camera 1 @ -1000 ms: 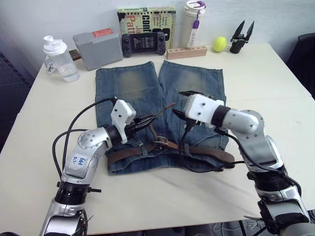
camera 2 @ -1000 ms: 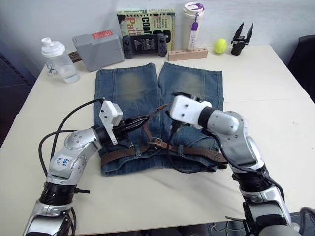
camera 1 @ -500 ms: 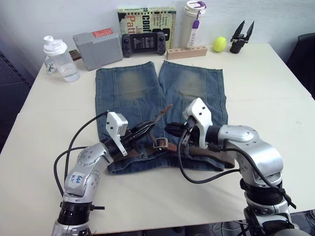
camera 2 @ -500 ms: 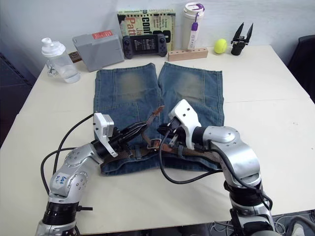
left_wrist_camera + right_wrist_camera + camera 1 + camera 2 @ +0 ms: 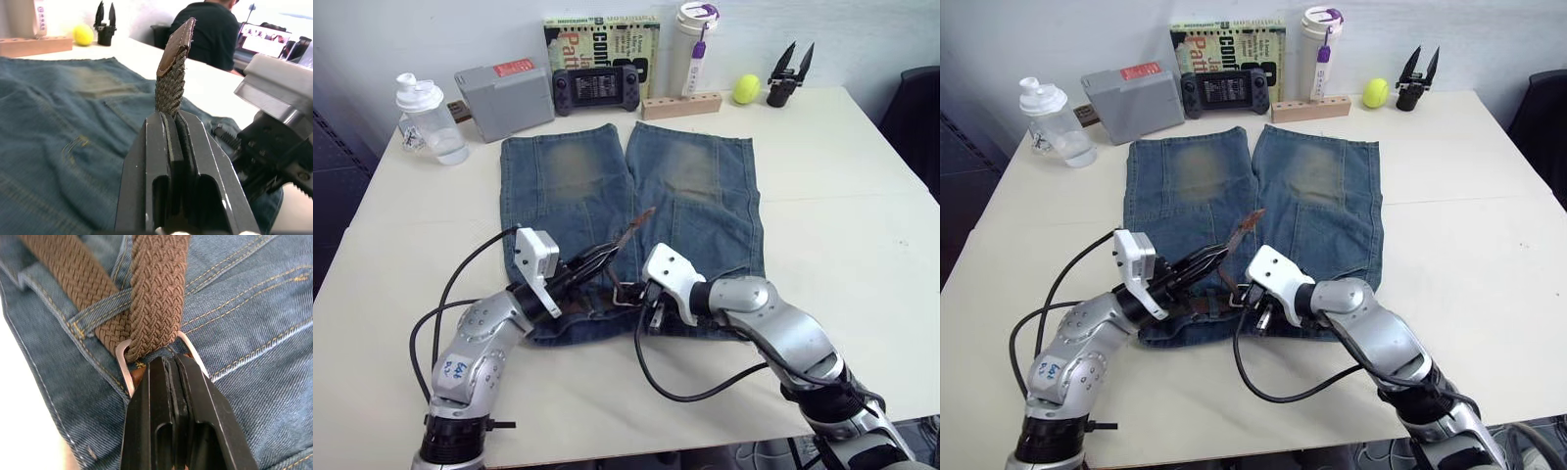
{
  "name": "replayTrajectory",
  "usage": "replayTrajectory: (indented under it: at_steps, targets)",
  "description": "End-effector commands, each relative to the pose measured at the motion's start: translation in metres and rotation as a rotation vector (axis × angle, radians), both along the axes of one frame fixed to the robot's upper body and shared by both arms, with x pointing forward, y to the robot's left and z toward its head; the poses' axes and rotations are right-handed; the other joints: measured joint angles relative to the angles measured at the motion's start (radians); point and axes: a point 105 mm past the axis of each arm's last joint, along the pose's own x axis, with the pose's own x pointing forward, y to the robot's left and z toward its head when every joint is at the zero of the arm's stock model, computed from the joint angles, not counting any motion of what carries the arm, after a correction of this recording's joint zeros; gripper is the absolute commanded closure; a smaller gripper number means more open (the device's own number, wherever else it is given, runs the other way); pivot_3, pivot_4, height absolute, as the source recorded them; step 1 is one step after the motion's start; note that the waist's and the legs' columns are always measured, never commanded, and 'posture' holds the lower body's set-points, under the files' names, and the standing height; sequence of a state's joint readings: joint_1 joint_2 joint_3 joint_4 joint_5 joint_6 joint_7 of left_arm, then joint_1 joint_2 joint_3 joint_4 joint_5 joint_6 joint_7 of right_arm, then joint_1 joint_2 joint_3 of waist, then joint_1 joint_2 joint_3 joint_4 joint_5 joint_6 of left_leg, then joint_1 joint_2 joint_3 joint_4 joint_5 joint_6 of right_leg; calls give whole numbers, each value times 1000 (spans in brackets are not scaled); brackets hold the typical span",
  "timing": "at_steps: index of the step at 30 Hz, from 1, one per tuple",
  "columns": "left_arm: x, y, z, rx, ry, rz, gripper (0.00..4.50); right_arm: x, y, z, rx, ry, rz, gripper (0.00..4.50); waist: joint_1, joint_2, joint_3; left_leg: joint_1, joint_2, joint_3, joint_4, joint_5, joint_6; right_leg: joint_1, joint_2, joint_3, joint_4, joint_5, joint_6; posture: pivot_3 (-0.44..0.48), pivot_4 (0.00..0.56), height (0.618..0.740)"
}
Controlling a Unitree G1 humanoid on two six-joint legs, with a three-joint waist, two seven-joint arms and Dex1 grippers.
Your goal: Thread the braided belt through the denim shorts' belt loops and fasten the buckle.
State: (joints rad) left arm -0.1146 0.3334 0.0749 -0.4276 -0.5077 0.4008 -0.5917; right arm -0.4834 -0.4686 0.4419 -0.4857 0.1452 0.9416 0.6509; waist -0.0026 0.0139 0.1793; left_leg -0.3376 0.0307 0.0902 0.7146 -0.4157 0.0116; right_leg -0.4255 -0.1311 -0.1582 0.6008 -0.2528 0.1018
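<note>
With the braided belt [image 5: 607, 257] already lying along the waistband of the denim shorts [image 5: 690, 186] and passed through the buckle [image 5: 128, 363], seemingly near the end, prong apparently still to be set. Left hand [image 5: 172, 128] clamped on the belt's free end, leather tip [image 5: 177, 44] raised; right hand [image 5: 171, 369] closed on the buckle's frame. Set on a pale surface [image 5: 842, 196] with a shaker bottle [image 5: 429, 117], grey box [image 5: 504, 96], game console [image 5: 597, 88], book [image 5: 602, 34] and yellow ball [image 5: 745, 89] along the far edge, a seated person [image 5: 208, 34] at a laptop [image 5: 264, 40] beyond.

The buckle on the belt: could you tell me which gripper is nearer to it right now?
Right. The right gripper is shut on the buckle at the waistband of the denim shorts. The left gripper is beside it, pinching the braided belt near its leather tip.
</note>
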Motion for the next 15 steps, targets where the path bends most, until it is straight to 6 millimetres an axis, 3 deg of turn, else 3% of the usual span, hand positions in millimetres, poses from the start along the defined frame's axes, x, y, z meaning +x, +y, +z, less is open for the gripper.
replayTrajectory:
  at_steps: [1,6,11,15]
  targets:
    - [-7,14,10,-14,-51,50,4500,-1,-16,-35,-110,75,-56,4402,1,-2,-2,0,0,0,0,0,0,0,0,0,0,0,0,0,150,726]
    - [-10,24,7,-23,-38,98,4500,-2,-16,-21,-62,28,-42,4402,4,-7,-5,0,0,-1,0,0,0,1,0,0,0,0,0,0,150,726]
    - [-15,24,1,-28,-26,117,4500,5,-18,31,185,-13,-93,4402,3,-7,-5,0,0,-1,0,0,0,1,0,-1,-2,0,0,0,150,726]
    - [-15,23,1,-33,-25,119,4500,5,-26,46,238,3,-116,4402,4,-7,-5,-1,0,-1,0,0,0,1,0,-1,-2,0,0,0,150,726]
